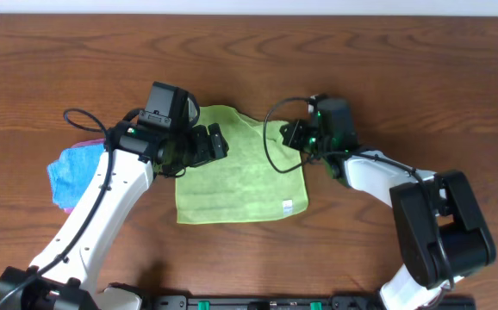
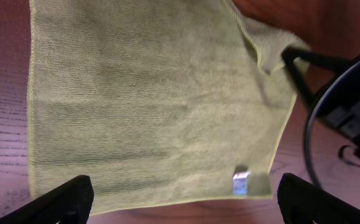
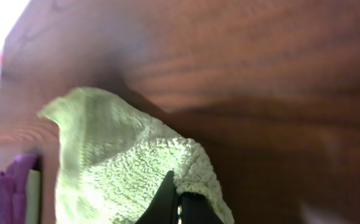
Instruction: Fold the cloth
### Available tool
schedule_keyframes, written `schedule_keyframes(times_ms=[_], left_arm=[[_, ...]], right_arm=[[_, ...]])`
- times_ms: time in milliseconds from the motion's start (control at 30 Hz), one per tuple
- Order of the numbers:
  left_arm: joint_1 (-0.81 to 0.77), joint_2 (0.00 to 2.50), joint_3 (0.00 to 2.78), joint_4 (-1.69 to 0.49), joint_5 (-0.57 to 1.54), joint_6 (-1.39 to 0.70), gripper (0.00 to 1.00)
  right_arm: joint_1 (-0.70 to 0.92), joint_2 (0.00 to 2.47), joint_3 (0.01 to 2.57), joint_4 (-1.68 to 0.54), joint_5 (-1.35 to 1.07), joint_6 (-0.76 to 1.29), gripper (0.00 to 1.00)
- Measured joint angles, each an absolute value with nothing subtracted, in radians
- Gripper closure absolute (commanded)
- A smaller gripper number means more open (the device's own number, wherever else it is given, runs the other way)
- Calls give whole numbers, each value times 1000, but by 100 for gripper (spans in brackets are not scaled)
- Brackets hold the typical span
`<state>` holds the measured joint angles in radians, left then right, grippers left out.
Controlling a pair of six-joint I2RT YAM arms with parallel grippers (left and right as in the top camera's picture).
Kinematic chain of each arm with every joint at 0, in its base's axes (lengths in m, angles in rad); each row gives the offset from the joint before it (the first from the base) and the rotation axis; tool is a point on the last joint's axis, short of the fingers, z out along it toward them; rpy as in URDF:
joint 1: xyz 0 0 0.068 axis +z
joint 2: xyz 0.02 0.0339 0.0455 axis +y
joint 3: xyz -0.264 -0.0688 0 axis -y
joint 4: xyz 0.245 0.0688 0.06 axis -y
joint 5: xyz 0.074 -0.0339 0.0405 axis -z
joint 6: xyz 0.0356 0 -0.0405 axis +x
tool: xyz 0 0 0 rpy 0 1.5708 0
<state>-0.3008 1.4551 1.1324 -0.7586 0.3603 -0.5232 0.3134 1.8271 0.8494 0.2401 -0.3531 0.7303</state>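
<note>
Overhead: cloth [image 1: 236,176] mostly flat mid-frame on bench [image 1: 404,69]; right pincer [image 3: 180,202] clamped on its upper-right corner, left pincer [image 2: 184,185] spread wide over upper-left edge, holding nothing. Grasp step, I reckon. Next, right needs to pull its corner out flat, then let go.

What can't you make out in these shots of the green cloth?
Print on the tag: blurred in left wrist, too small overhead.
Part of the blue cloth: under the left arm overhead.
Left edge of the cloth: covered by the left gripper overhead.
</note>
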Motion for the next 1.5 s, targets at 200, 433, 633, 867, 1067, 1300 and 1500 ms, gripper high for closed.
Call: schedule_keyframes(times_ms=[200, 433, 633, 867, 1067, 1300, 1500], left_arm=[[-301, 1455, 1132, -759, 360, -523, 4], [-301, 1455, 1132, -759, 360, -523, 4], [-301, 1455, 1132, -759, 360, -523, 4], [-301, 1455, 1132, -781, 360, -523, 4], [-301, 1455, 1132, -804, 360, -523, 4], [-301, 1455, 1132, -804, 360, -523, 4], [-301, 1455, 1132, -807, 361, -523, 4]], right_arm=[[310, 1827, 891, 242, -327, 745, 99], [285, 1827, 891, 240, -311, 780, 99], [277, 1827, 891, 249, -295, 833, 99], [272, 1827, 893, 307, -274, 957, 99], [271, 1827, 899, 399, -237, 1105, 98], [271, 1827, 901, 475, -176, 1254, 26], [271, 1827, 902, 575, -130, 1288, 8]])
